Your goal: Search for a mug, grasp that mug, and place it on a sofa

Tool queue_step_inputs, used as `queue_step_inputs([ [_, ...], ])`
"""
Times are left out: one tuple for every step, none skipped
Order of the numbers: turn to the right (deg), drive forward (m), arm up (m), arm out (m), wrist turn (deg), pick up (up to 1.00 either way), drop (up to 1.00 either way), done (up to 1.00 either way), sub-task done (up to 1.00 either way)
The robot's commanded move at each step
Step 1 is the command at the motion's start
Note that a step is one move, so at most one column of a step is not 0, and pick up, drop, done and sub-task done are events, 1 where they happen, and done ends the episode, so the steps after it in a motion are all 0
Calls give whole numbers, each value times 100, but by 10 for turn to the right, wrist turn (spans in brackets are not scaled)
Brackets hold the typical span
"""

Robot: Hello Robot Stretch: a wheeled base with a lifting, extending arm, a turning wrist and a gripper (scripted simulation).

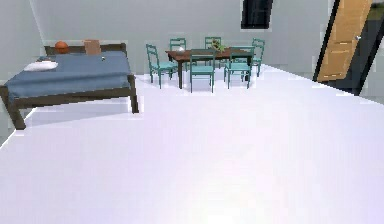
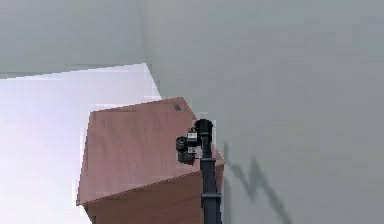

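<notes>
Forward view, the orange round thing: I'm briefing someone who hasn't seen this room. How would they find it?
Start at the bed with the blue cover on the forward view's left. At its far end, by the headboard, sits the orange round thing. The tan boxy thing beside it is paler and squarish.

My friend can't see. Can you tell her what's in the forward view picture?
A bed with a blue cover stands at the left on a pale floor. Farther back, a dark table has teal chairs around it, and a wooden door is at the right.
</notes>
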Motion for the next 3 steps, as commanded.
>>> queue_step_inputs([
  [0, 0, 32, 0, 0, 0, 0, 0, 0],
  [0, 0, 0, 0, -450, 0, 0, 0, 0],
  [0, 0, 0, 0, -450, 0, 0, 0, 0],
])
